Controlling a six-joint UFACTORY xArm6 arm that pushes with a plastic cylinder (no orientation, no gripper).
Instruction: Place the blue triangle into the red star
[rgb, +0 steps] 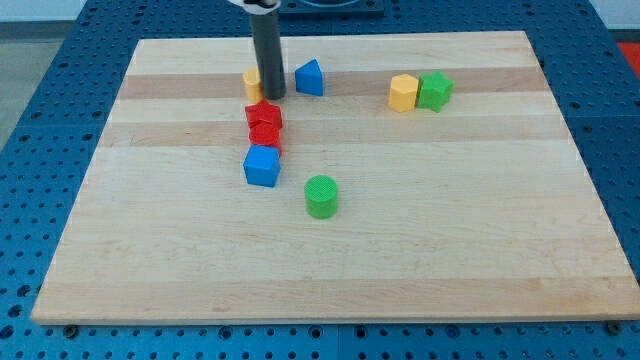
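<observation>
The blue triangle (310, 77) sits near the view's top, just right of my rod. My tip (272, 97) rests on the board between a yellow block (252, 83), partly hidden behind the rod, and the blue triangle. The red star (264, 115) lies just below my tip. A second red block (265, 136) touches the star's lower side. My tip is a small gap left of the blue triangle and close above the red star.
A blue cube (262, 166) sits below the red blocks. A green cylinder (321, 196) stands lower, near the middle. A yellow block (403, 93) and a green block (434, 91) touch at the top right. The wooden board (450, 230) lies on a blue perforated table.
</observation>
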